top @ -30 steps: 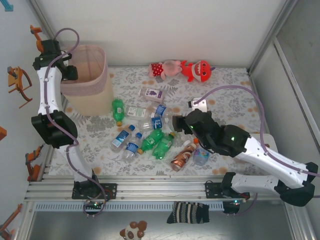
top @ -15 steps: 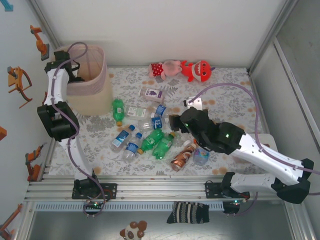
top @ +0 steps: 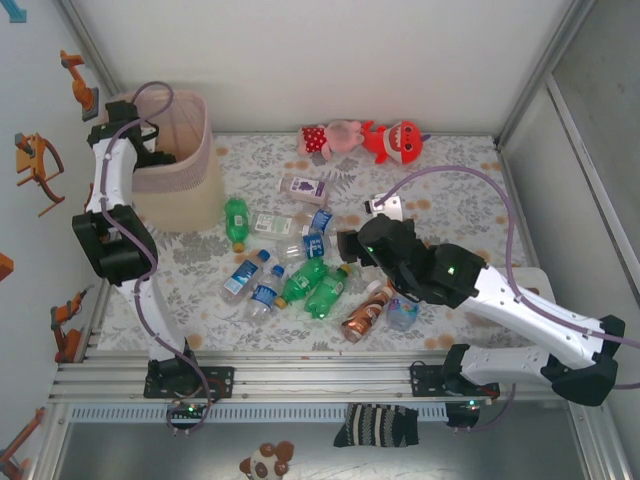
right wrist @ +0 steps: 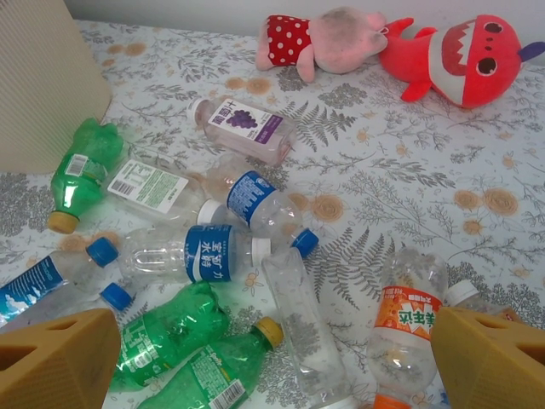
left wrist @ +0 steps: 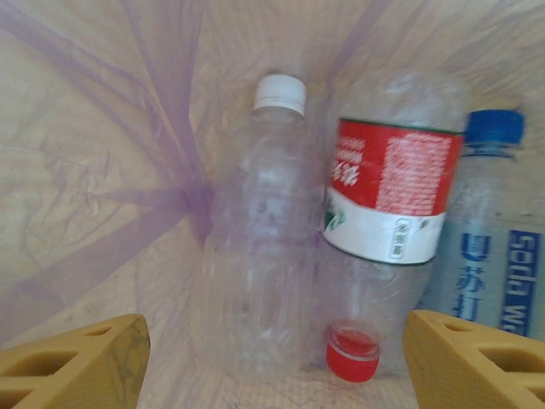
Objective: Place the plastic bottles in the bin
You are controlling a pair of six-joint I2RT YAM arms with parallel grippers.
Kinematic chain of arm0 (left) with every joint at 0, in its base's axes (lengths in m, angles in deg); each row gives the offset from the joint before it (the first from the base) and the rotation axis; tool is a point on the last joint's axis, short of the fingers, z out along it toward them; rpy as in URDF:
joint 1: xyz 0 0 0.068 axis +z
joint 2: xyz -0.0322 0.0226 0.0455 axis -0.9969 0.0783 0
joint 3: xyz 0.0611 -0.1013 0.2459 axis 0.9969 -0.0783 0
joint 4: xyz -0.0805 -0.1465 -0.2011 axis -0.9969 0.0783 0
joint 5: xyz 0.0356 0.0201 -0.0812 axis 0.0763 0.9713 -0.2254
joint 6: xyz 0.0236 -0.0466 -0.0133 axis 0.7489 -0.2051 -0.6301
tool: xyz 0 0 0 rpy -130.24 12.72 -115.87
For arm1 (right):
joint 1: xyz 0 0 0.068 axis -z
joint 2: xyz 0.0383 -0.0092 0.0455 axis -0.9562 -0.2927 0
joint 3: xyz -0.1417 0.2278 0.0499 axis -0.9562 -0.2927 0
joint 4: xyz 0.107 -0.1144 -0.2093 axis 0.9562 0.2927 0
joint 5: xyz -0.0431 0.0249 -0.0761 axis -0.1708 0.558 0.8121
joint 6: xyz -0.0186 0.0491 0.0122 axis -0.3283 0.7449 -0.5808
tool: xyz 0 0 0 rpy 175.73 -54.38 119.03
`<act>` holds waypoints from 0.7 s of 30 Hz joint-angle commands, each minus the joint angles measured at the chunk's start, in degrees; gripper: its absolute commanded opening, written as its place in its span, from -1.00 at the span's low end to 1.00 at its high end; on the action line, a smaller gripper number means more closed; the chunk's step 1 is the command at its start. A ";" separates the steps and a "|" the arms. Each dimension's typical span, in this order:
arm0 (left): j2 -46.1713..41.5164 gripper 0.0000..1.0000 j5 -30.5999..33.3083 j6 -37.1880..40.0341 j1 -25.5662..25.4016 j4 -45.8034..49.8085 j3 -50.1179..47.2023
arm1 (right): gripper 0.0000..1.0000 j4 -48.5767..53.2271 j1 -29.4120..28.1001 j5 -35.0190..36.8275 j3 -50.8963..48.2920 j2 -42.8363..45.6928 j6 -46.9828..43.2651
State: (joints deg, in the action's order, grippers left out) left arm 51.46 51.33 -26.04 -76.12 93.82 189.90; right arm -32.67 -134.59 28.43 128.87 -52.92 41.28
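While the left gripper (top: 153, 153) hangs inside the bin (top: 195, 185), its wrist camera looks straight down between two yellow fingers (left wrist: 77, 362) that sit at the frame's lower corners with nothing between them, so the jaws are released and empty. Below them, on the bin's lilac-streaked plastic liner (left wrist: 94, 187), three bottles lie side by side: a clear bottle (left wrist: 260, 247) with a white cap, a red-labelled bottle (left wrist: 387, 204) touching it, and a blue-capped bottle (left wrist: 494, 264) at the right edge. The bin stands at the far left corner of the floral table (top: 450, 180) (its beige wall fills the upper left of the right wrist view). The right gripper (right wrist: 272, 322) hovers high over the loose bottles mid-table, its fingers likewise wide apart and holding nothing. Ahead of it lie a green bottle (right wrist: 81, 170) near the bin, a purple-labelled bottle (right wrist: 243, 128), two blue-labelled bottles (right wrist: 204, 254), two green soda bottles (right wrist: 166, 336) touching each other and an orange-labelled bottle (right wrist: 404, 328) just beside the right finger. A brown bottle (top: 362, 315) lies just beside the right arm. A pink plush toy (right wrist: 328, 38) and a red plush toy (right wrist: 464, 55) rest together at the far edge, well apart from the bottles.
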 commanded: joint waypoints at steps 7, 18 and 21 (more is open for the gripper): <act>-9.08 0.55 -12.50 -4.33 -0.46 -0.01 4.14 | 0.86 2.99 -0.04 1.46 -1.62 2.87 4.41; -19.23 0.53 -28.76 -7.55 -1.53 -1.48 2.40 | 0.84 3.54 0.17 -0.67 -10.19 4.47 17.76; -22.87 0.53 -31.55 -7.77 -3.05 -2.87 -1.08 | 0.80 3.56 0.27 -1.56 -12.66 4.53 21.34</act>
State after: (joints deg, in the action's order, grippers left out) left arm 32.07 26.35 -32.60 -77.74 92.10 191.23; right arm -30.07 -134.57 26.90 118.11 -49.16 55.79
